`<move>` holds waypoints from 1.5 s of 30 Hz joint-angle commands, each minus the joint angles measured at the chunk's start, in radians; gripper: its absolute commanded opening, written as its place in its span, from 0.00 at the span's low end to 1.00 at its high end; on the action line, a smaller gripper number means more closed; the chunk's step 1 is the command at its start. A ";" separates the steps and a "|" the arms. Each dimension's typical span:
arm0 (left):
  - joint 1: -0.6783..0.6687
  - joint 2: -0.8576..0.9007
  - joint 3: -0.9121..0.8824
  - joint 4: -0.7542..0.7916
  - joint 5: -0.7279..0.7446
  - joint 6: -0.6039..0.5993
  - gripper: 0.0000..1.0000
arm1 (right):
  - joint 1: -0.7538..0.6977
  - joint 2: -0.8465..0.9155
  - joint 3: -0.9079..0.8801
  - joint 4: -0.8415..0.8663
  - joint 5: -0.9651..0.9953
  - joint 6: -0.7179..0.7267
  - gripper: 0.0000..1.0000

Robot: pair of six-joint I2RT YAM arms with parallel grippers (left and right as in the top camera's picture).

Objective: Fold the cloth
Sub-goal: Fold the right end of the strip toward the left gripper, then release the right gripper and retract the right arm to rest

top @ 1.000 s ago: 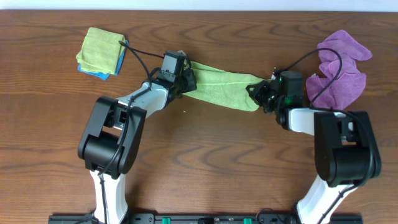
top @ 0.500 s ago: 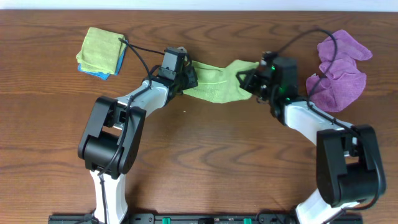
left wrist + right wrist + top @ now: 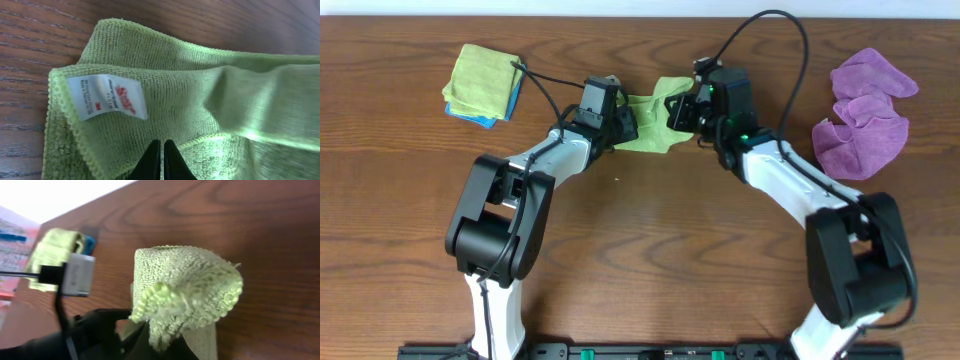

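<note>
Green microfiber cloth (image 3: 650,128) looks about halfway folded. The right gripper (image 3: 685,110) holds one end bunched in narrow jaws, raised just beside the left gripper (image 3: 622,128). That one is pinched tight on the other end, near its label (image 3: 107,96), flat on the table (image 3: 640,250). Laying the raised end down remains.

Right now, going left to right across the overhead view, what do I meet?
Folded cloth stack → left gripper → green cloth → right gripper → purple cloth.
</note>
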 commanded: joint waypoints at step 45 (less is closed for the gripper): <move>0.216 -0.259 0.025 -0.233 0.018 0.097 0.43 | 0.164 0.177 0.388 -0.261 0.074 -0.080 0.52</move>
